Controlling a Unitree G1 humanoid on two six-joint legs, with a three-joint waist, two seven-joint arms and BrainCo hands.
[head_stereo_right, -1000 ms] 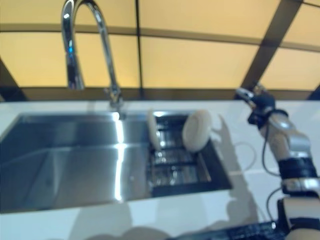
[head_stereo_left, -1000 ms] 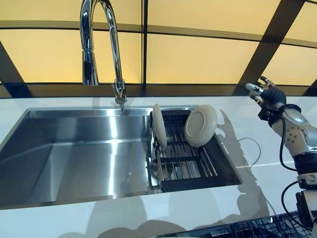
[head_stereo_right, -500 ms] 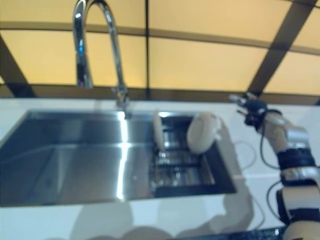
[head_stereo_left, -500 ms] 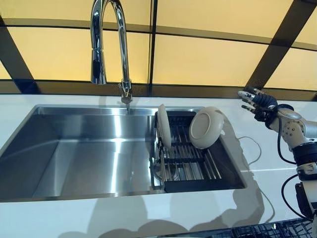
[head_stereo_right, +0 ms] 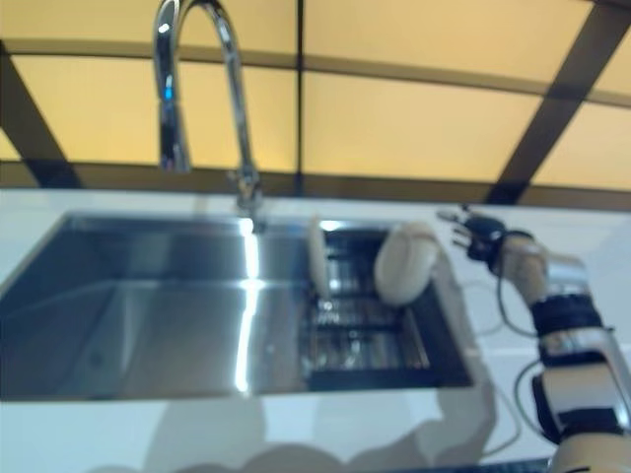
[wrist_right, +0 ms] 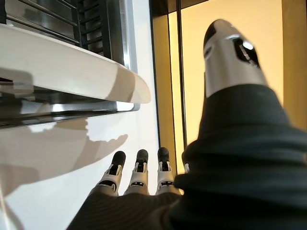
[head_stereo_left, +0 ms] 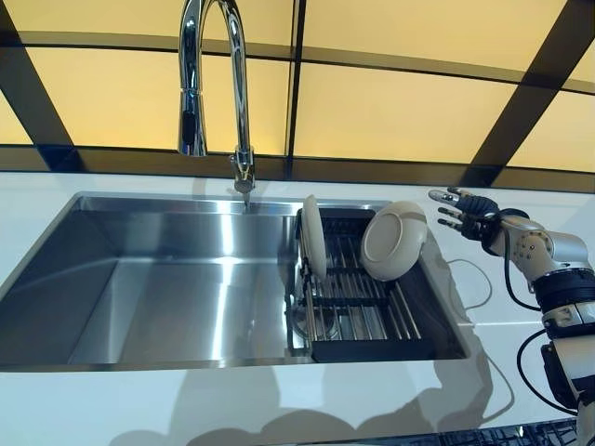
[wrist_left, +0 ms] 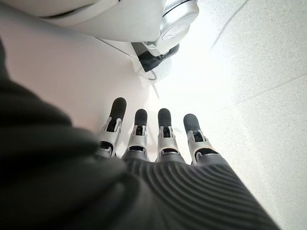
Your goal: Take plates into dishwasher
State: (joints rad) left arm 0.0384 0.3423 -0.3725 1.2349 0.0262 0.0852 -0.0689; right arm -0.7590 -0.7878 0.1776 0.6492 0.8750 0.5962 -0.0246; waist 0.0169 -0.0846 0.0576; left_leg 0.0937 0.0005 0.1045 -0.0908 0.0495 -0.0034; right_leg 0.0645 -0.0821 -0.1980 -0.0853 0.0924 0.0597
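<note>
Here, the right hand (head_stereo_left: 462, 213) hovers with fingers spread beside a tilted plate (head_stereo_left: 393, 241) in the sink (head_stereo_left: 139, 279) rack (head_stereo_left: 358, 311); the left hand (wrist_left: 153, 143) hangs with fingers straight, holding nothing.

The right hand (head_stereo_left: 462, 213) is lower and nearer the sink's right rim than a second ago, its straight fingers now close beside the leaning plate (head_stereo_left: 393, 241), not touching; the whole view shifts rightward, a camera move, not the sink's (head_stereo_left: 139, 209).
</note>
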